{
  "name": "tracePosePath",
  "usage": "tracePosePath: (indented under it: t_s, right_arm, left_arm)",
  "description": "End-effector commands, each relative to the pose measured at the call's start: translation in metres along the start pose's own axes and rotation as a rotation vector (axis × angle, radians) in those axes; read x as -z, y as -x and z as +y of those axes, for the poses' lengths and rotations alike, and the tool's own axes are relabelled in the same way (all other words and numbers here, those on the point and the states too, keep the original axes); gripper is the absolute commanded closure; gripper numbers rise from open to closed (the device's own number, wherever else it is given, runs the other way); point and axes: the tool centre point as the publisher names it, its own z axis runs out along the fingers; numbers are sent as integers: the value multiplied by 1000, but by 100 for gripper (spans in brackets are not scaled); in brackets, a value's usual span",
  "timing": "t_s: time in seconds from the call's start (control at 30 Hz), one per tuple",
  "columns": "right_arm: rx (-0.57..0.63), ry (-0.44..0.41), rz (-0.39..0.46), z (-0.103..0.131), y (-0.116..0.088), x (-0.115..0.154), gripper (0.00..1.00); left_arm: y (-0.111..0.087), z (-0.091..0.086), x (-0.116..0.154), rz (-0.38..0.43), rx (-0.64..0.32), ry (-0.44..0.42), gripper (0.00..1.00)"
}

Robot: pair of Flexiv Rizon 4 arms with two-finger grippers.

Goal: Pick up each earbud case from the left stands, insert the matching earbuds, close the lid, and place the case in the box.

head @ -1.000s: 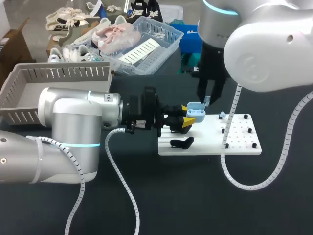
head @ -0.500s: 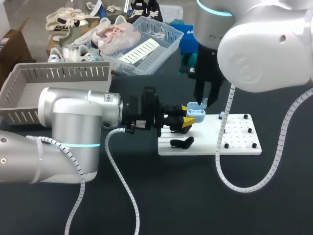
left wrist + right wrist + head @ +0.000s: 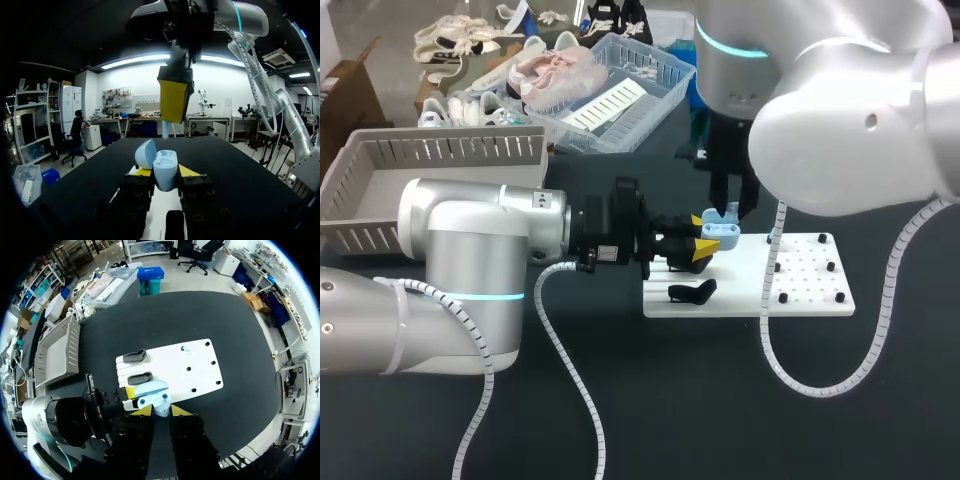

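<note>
Progress check: we're mid-way through one case, nothing finished yet. The left gripper (image 3: 703,238) is clamped on the light blue earbud case (image 3: 723,230), holding it just over the far left corner of the white board (image 3: 810,285). Its lid (image 3: 145,154) is flipped open.

The right gripper (image 3: 731,212) hangs right above that same corner, fingers pinched on a thin pale blue earbud (image 3: 165,132) (at least I take it for an earbud, it's tiny). From the left wrist view the earbud sits just above the open case, not in it.

So what's left, as I read it: seat this bud, fetch its mate, snap the lid and drop the case in the box. There's a small bluish speck (image 3: 186,348) on the board's far edge that may be the mate, but I can't say for sure. The grey slotted box (image 3: 430,150) sits well off to the board's left and looks empty.

Also on the board's left part: two black stands (image 3: 140,377). Nothing sits in them.

In the way: the raised lid crowds one side of the opening, and the right arm's white cable (image 3: 768,300) dangles across the middle of the board. A clear basket (image 3: 665,100) with shoes sits well behind the board — no bother.
</note>
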Motion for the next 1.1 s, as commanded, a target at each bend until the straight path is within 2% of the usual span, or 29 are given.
tracePosePath:
  t_s: [0.03, 0.3, 1.1]
  right_arm:
    - [-3, -3, -18, -1, -4, -3, 100]
    - [-11, -8, -35, -2, -1, -6, 100]
    - [-1, -28, -11, 0, -2, -17, 100]
  left_arm:
    - [-1, 0, 0, -2, -1, 2, 100]
    - [-1, 0, 0, -2, -1, 2, 100]
    - [-1, 0, 0, -2, -1, 2, 100]
